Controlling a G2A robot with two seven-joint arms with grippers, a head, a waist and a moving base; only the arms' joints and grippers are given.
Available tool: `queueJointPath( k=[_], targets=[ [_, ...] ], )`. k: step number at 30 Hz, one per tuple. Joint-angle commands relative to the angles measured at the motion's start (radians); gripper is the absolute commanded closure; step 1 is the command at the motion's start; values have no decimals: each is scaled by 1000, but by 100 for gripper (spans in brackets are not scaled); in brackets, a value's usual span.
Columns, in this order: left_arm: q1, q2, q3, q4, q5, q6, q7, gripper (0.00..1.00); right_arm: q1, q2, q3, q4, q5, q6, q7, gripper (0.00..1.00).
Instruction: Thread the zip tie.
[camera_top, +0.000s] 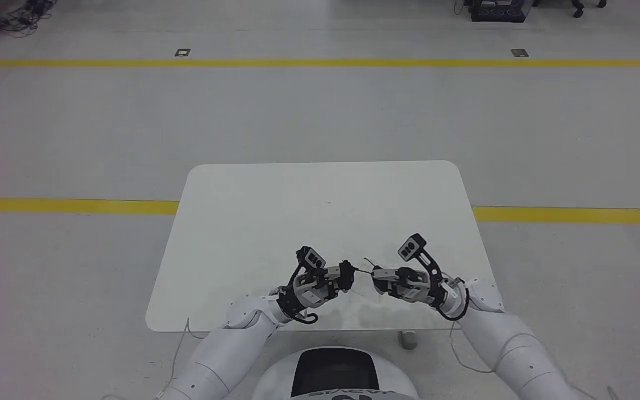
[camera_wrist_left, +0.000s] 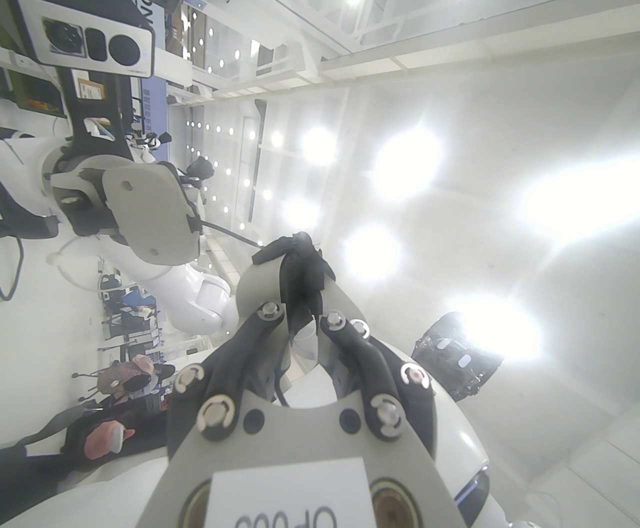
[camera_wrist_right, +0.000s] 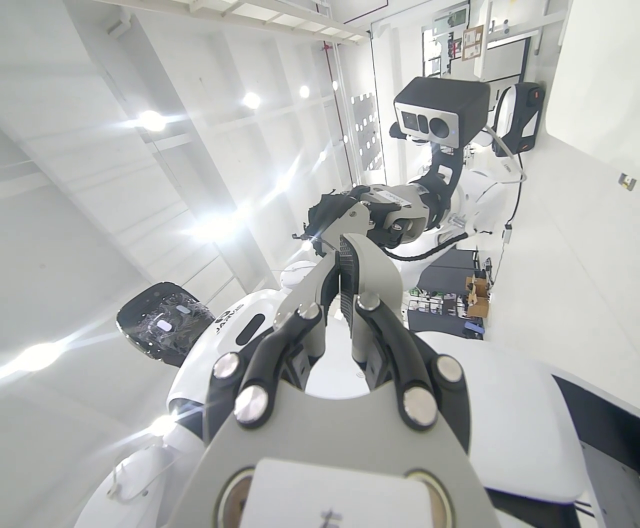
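Zip tie (camera_wrist_left: 230, 234) — judged light, springy, slick — pinched by fully closed left gripper (camera_wrist_left: 300, 260) and right gripper (camera_wrist_right: 340, 257), one per end; best held close to the tip.

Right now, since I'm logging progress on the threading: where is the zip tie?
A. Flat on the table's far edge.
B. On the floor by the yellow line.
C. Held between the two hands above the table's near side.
C: the thin black zip tie spans from the right hand to the left hand, both closed on it above the table.
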Motion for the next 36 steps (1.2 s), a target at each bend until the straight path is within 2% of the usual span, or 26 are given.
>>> queueJointPath(
  k=[1, 36],
  targets=[
    [0, 0, 0, 0, 0, 0, 0, 100, 2, -1, -3, 2, 0, 1, 0, 100],
    [0, 0, 0, 0, 0, 0, 0, 100, 26, -4, -31, 43, -2, 23, 0, 100]
  ],
)
